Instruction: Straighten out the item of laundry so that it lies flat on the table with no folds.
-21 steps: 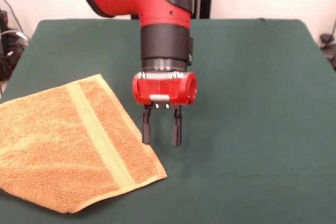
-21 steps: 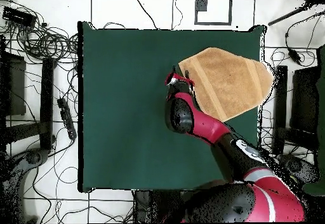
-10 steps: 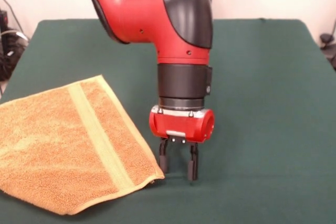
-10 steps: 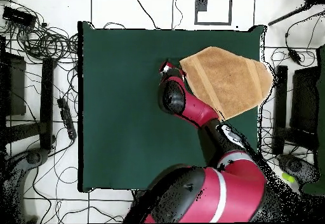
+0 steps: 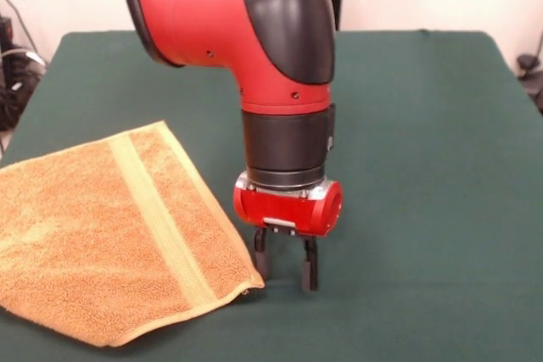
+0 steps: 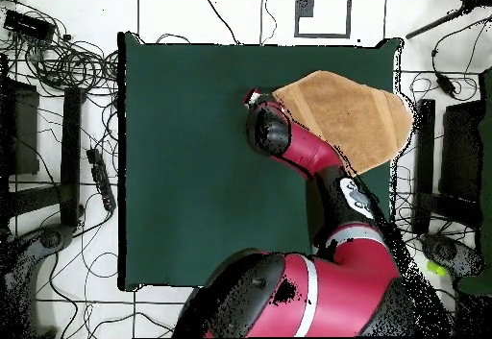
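The item of laundry point(image 5: 102, 235) is an orange-tan towel with a paler stripe, lying on the green table point(image 5: 424, 167) at the near left and running past the picture's left edge. My gripper point(image 5: 286, 282) stands upright just right of the towel's near right corner, tips at the cloth of the table. It is open and holds nothing, and its right finger point(image 5: 261, 265), on the picture's left, is right beside that corner. In the overhead view the towel point(image 6: 351, 114) shows an uneven outline near the table's point(image 6: 183, 162) upper right edge. There the gripper point(image 6: 253, 99) sits at the towel's left tip, mostly hidden under the arm.
The arm's thick red and black wrist point(image 5: 284, 150) rises straight above the gripper. Cables and dark equipment point(image 6: 58, 66) lie on the floor round the table in the overhead view. The towel lies close to the table's edge point(image 6: 396, 85).
Over the last second the gripper came down and toward the table's near side, then shifted slightly to the picture's left, ending beside the towel's near corner. The towel has not moved.
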